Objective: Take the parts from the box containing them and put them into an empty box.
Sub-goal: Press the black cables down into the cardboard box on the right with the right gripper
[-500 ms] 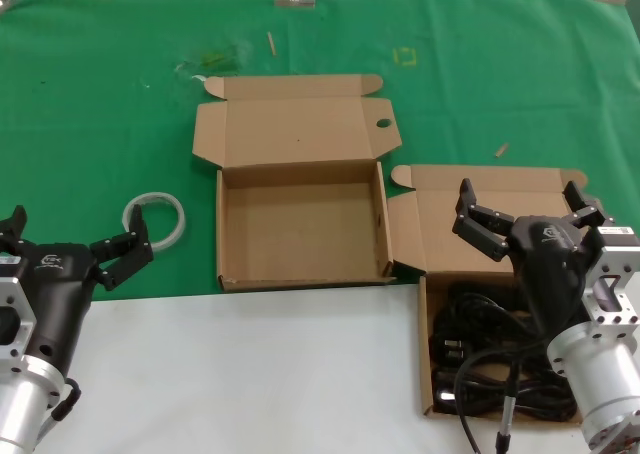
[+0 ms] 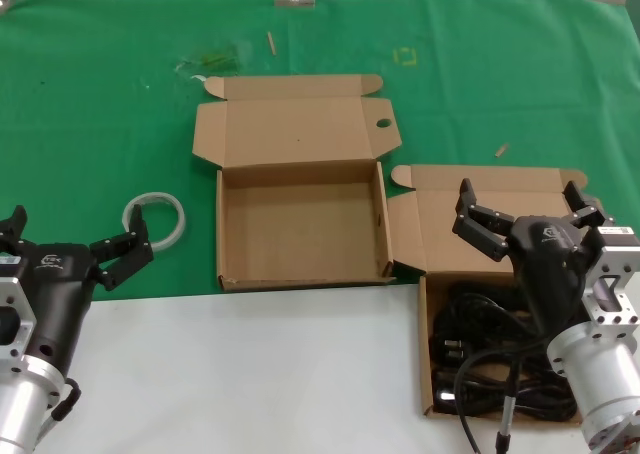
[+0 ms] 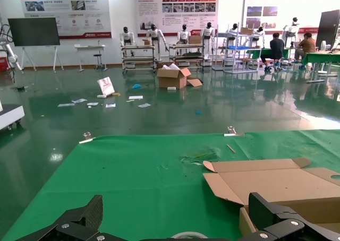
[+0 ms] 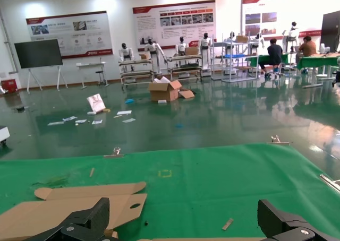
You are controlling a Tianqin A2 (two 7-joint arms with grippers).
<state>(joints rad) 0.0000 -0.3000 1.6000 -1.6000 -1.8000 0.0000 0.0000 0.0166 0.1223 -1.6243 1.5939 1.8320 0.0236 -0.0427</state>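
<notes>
— Where do the two boxes sit?
— The empty box (image 2: 300, 224) stands mid-table on the cloth (image 2: 100, 104); the box of cords (image 2: 432, 324) is just right of it, nearer the robot.
— And the cords?
— The cords (image 2: 480, 359) lie inside that right box. A tape ring (image 2: 155, 219) lies left of the empty box.

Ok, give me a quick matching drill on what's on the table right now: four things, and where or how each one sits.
Things:
1. power cords
2. empty box
3. tape ring
4. right claw

States:
A. on the green cloth by the left claw
B. open, above the right-hand box
C. piled in the right-hand box
D. centre, flaps up, nothing inside

Pairs: 1-C, 2-D, 3-A, 4-B
</notes>
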